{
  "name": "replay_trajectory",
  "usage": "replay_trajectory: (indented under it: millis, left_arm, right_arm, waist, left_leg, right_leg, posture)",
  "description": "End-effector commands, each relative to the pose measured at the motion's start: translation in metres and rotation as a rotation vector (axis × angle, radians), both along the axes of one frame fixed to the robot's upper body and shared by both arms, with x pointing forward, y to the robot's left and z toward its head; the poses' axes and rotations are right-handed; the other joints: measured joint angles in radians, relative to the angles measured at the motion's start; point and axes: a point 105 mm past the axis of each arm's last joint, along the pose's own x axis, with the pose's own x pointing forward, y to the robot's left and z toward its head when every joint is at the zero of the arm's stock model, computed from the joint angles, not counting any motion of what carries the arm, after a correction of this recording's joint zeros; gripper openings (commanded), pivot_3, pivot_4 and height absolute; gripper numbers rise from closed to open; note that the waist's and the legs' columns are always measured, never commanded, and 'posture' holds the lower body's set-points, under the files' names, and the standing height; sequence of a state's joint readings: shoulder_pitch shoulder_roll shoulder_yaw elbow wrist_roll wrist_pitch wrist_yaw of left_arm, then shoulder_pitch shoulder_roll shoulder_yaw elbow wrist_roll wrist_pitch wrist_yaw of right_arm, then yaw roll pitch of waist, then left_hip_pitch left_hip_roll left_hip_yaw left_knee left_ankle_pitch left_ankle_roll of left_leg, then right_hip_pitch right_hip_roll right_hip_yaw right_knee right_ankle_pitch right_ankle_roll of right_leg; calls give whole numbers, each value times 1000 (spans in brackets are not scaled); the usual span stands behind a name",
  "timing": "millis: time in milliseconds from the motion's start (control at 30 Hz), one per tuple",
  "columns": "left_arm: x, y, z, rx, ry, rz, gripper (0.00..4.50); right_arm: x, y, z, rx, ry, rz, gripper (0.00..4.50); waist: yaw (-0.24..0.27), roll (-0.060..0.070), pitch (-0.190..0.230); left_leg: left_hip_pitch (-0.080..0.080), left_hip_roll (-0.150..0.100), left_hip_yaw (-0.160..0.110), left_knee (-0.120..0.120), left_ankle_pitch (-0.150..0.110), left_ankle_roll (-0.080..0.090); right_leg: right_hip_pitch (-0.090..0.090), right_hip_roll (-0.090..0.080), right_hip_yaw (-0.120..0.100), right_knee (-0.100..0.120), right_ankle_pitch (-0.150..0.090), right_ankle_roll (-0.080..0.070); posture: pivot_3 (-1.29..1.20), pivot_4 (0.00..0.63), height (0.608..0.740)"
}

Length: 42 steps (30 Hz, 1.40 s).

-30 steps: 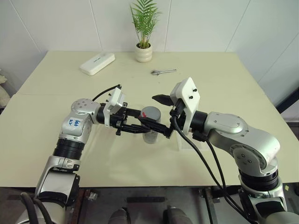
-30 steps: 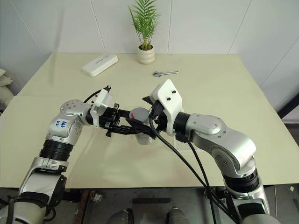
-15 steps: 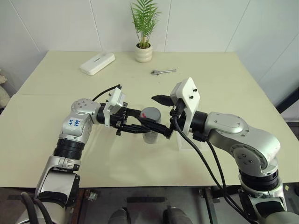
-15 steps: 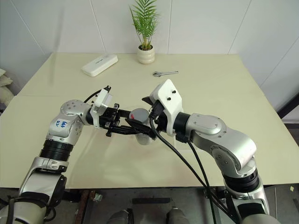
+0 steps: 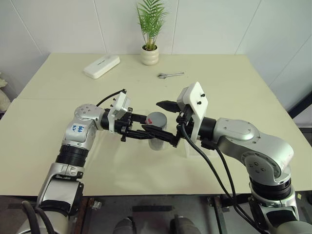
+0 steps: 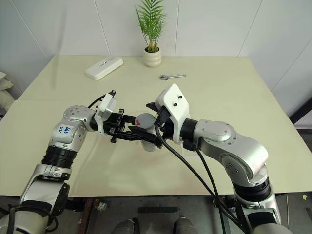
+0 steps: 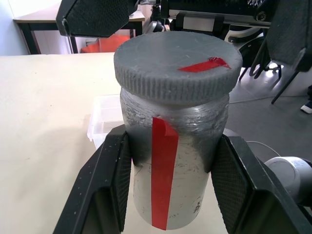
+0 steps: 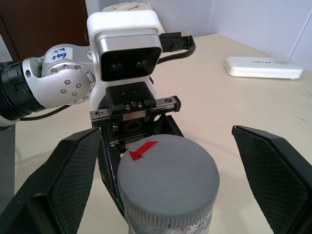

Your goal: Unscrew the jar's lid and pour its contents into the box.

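Note:
The jar (image 7: 168, 161), a silvery-grey cylinder with a red strip down its side, is held upright above the table's middle. My left gripper (image 5: 154, 133) reaches in from the left and is shut on the jar's body, one finger (image 7: 105, 195) on each side. The grey lid (image 8: 168, 178) with a red mark sits on the jar (image 5: 157, 139). My right gripper (image 8: 168, 187) is open, its fingers (image 8: 73, 185) standing wide on either side of the lid without touching it. The clear box (image 7: 105, 119) lies on the table to the right of the jar, partly hidden by my right arm.
At the table's far side stand a white plant pot (image 5: 150, 55) with a green plant, a flat white oblong case (image 5: 101, 66) to its left, and a small metal wrench (image 5: 170, 74) to its right. The table (image 5: 234, 92) is bare on the right.

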<state>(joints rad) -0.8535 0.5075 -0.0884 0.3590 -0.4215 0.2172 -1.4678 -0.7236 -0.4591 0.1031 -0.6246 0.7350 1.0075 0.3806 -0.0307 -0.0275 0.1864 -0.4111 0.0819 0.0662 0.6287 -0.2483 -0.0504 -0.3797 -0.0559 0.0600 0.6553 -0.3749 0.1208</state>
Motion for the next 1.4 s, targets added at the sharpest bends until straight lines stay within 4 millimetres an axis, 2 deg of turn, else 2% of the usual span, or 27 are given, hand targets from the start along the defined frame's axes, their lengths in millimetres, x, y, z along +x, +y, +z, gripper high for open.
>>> replay_trajectory:
  millis: [33, 800, 1400]
  left_arm:
    - [-2, -2, 9, -12, -45, -17, 1964]
    - [-3, -2, 12, -22, -59, -23, 1964]
    - [-2, -1, 12, -20, -61, -19, 1964]
  right_arm:
    - [-4, -4, 11, 20, -54, -6, 4500]
    - [8, -4, 4, 2, -56, 2, 4500]
    - [9, -21, 5, -35, -73, -36, 4500]
  waist:
    - [0, 0, 0]
    - [0, 0, 0]
    - [0, 0, 0]
  left_leg:
    - [0, 0, 0, 0, 0, 0]
    - [0, 0, 0, 0, 0, 0]
    - [0, 0, 0, 0, 0, 0]
  right_leg:
    - [0, 0, 0, 0, 0, 0]
    - [0, 0, 0, 0, 0, 0]
    - [0, 0, 0, 0, 0, 0]
  posture:
    - [0, 150, 740]
    - [0, 150, 740]
    - [0, 150, 740]
